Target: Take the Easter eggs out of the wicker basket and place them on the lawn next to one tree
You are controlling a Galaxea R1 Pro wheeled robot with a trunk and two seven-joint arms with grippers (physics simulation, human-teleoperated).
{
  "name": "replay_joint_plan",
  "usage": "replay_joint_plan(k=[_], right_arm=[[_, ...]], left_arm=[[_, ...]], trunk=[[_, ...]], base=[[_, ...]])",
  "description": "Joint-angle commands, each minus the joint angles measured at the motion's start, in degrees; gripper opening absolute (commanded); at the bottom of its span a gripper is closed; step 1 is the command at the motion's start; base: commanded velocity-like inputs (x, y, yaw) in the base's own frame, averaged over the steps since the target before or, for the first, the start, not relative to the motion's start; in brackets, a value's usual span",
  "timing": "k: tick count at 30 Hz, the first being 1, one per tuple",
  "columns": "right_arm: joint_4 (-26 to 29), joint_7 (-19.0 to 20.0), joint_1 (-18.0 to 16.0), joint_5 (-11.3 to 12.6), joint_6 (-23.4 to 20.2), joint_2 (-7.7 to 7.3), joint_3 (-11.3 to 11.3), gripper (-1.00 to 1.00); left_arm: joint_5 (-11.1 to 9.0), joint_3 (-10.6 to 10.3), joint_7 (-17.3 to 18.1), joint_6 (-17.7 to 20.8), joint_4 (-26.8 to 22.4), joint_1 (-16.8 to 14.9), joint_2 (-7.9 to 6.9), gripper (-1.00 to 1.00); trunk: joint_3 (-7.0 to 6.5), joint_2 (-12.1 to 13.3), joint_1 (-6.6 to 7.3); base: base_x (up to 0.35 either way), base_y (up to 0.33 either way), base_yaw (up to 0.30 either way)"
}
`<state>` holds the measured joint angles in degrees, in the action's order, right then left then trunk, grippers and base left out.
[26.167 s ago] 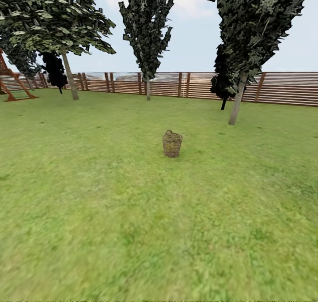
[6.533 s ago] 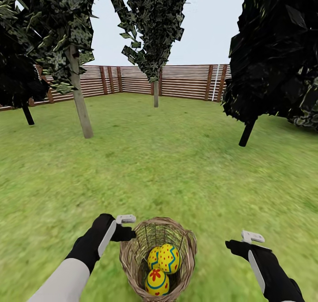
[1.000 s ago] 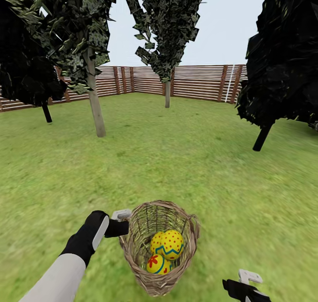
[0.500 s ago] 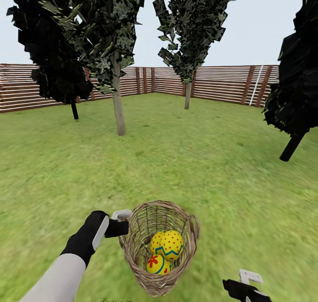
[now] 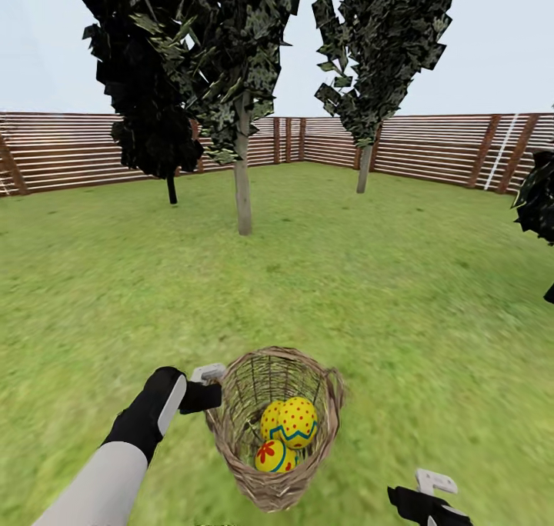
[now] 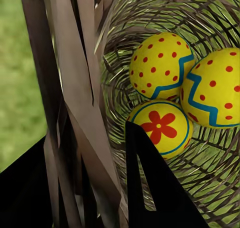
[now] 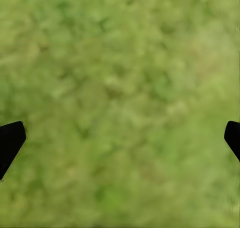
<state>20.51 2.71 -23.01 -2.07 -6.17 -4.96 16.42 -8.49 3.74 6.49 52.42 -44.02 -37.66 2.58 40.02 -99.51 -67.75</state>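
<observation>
The head view shows the wicker basket [image 5: 277, 426] tilted, its rim clamped by the left claw [image 5: 206, 387], which holds the near-left edge of the weave. Three Easter eggs [image 5: 288, 432] lie inside it, the flower-marked one lowest. Beyond the basket the lawn [image 5: 400, 303] runs to a pale-trunked tree [image 5: 242, 180], with a slimmer tree [image 5: 364, 168] and a black-trunked one [image 5: 171, 188] further back against the slat fence [image 5: 69, 153].

The left wrist view gives what the head view cannot: one dark finger [image 6: 150, 188] inside the basket wall [image 6: 75, 113] and another outside it, the woven strips pinched between them, and the eggs close up, the flower egg [image 6: 160, 128] touching the two zigzag ones.

The right claw [image 5: 427, 499] is cut off at the frame edge beside the basket; its wrist view shows both fingertips [image 7: 10, 140] far apart over blurred grass [image 7: 120, 103], so it seems wide open and holding nothing
</observation>
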Motion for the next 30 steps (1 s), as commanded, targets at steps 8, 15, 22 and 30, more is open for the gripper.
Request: replay_joint_plan(k=[8,15,22,30], right_arm=[[-0.13,0.28,0.01,-0.21,-0.42,0.21,0.36,1.0],[-0.38,0.28,0.01,-0.22,-0.4,0.18,0.36,1.0],[-3.23,0.26,0.0,-0.22,0.12,0.01,0.36,1.0],[-21.25,-0.15,2.58,-5.25,12.97,0.32,0.3,1.0]], left_arm=[[-0.83,0.52,0.28,0.32,-0.01,-0.05,0.12,-1.0],[-0.83,0.57,0.29,0.32,-0.03,-0.05,0.06,-1.0],[-0.83,0.66,0.19,0.33,-1.23,-0.05,0.06,-1.0],[-0.83,0.66,0.19,0.4,-1.24,-0.05,-0.01,-1.0]], trunk=[[-0.28,1.59,0.89],[0.15,1.99,1.11],[-0.5,4.8,2.65],[-1.24,8.01,4.41]], base=[[0.0,0.0,0.162],[0.0,0.0,0.103],[0.0,0.0,0.103],[0.0,0.0,0.103]])
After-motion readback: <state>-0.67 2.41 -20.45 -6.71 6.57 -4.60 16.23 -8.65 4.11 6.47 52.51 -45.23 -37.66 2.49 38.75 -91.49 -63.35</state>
